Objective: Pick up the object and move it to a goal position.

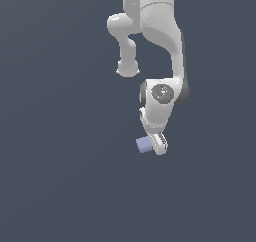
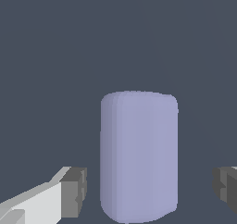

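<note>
The object is a pale lavender-blue block with rounded edges. In the wrist view it stands between my two dark finger pads, with a gap on each side, wider on one side than the other. My white gripper is open around it and does not touch it. In the exterior view the block shows at the tip of the gripper, sticking out toward the exterior view's left. The arm reaches down from the top of that view.
A plain dark grey-blue surface fills both views. No other objects, containers or edges show.
</note>
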### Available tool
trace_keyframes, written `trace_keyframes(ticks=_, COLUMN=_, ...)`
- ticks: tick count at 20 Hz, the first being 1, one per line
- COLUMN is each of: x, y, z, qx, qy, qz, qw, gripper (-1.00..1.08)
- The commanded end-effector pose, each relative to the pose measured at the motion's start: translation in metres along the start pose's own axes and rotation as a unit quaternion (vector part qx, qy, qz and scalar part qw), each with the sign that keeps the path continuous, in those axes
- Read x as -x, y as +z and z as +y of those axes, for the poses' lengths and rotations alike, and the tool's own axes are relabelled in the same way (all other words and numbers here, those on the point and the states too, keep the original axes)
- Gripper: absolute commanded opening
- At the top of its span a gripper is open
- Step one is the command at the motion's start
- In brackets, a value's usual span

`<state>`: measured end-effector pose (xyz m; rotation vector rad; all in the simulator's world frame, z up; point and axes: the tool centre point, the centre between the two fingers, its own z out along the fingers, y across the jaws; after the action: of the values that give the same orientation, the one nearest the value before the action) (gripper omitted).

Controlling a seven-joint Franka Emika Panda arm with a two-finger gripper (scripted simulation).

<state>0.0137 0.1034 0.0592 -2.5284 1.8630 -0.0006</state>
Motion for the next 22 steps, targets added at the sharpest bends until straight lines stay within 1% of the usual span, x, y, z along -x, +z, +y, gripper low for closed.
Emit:
trace_keyframes(ticks=1, x=0.0, y=0.009, z=0.001, qx=0.001, qy=0.0, qz=0.0, qw=1.0, gripper=1.0)
trace_keyframes(ticks=7, x=0.0, y=0.038, z=0.002, qx=0.001, qy=0.002, qz=0.0, qw=1.0, gripper=1.0)
trace_keyframes(ticks=12, x=0.0, y=0.045, z=0.0, qx=0.001, qy=0.002, qz=0.0, qw=1.0, gripper=1.0)
trace_keyframes(ticks=13, x=0.0, y=0.045, z=0.0, qx=0.001, qy=0.002, qz=0.0, qw=1.0, gripper=-1.0)
trace_keyframes(ticks=22, x=0.0, y=0.045, z=0.0, qx=0.001, qy=0.002, qz=0.0, qw=1.0, gripper=-1.0)
